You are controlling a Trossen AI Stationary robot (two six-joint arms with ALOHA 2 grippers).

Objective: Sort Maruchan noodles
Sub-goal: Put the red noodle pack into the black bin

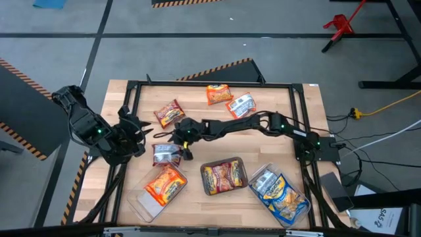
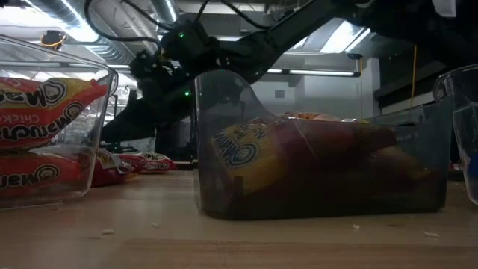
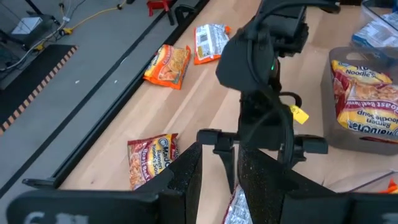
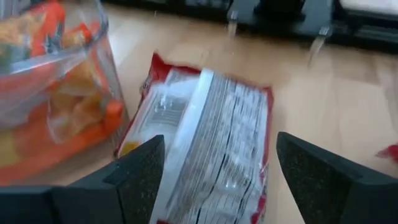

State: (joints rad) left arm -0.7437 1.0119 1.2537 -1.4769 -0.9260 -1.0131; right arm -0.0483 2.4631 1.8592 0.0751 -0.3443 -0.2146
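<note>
Sorting looks partly done: along the lower edge of the high view, three clear trays (image 1: 141, 205) are already filled, orange packets (image 1: 166, 183) on the left, dark red packets (image 1: 224, 176) in the middle and blue-and-white packets (image 1: 279, 189) on the right. Four loose packets remain on the table: one face-down dark red packet (image 4: 208, 143) left of centre, between the spread fingers of the right gripper (image 1: 185, 139) hanging over it, and three more toward the upper centre. The left gripper (image 1: 131, 131) waits at the left edge, fingers apart, holding nothing.

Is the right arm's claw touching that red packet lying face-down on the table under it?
Apart. The right wrist view shows the right claw open, one finger either side of the red packet, still hanging above it.
</note>
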